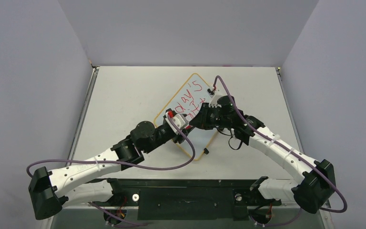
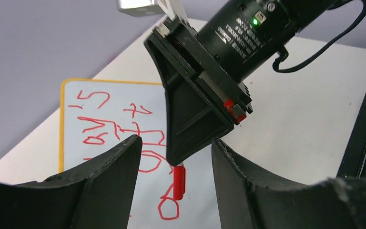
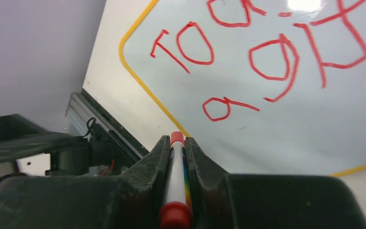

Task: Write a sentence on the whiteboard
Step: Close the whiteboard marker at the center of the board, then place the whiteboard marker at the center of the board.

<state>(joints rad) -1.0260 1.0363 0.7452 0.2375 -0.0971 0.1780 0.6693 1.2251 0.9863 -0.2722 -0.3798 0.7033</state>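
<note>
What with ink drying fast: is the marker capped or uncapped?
Capped. A blunt red cap covers the tip of the marker held in the right gripper; no nib shows.

the whiteboard (image 3: 314,129) looks smooth and glossy, the table (image 1: 124,95) matt, the marker (image 3: 175,186) plastic.

White whiteboard (image 1: 196,81) with thin orange frame, flat, turned cornerwise at the table's (image 1: 124,95) middle, red handwritten sentence (image 3: 272,59) in two lines.

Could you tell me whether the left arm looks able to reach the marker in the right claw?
Probably yes: the open left claw flanks the red end of the marker, sticking out below the right claw.
</note>
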